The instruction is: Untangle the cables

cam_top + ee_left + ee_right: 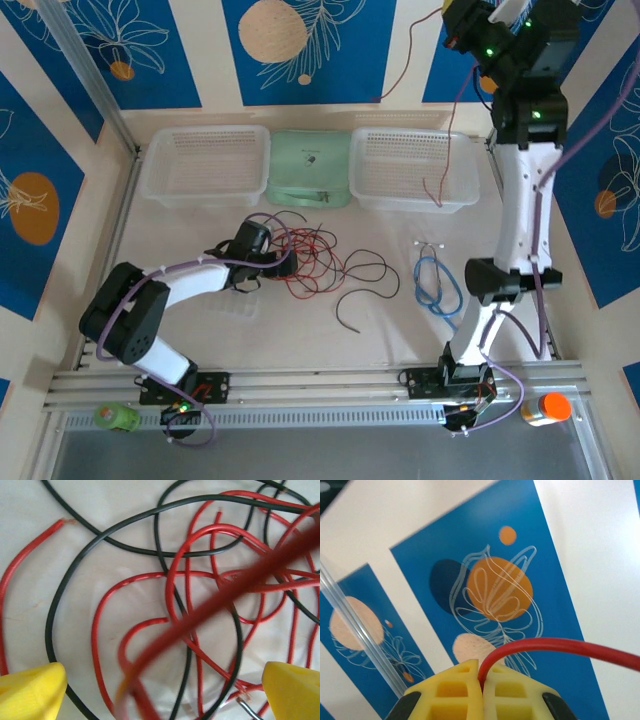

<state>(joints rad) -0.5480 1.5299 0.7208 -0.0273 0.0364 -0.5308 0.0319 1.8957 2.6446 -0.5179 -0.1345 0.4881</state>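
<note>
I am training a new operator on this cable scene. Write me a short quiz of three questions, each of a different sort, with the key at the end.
1. True or false: the right gripper is shut on a red cable.
2. What colour is the case between the two clear baskets? A) pale green B) yellow C) black
3. Fill the gap: over the tangle of red and black cables, the left gripper has its jaws ____.

Key: 1 true; 2 A; 3 open.
</note>
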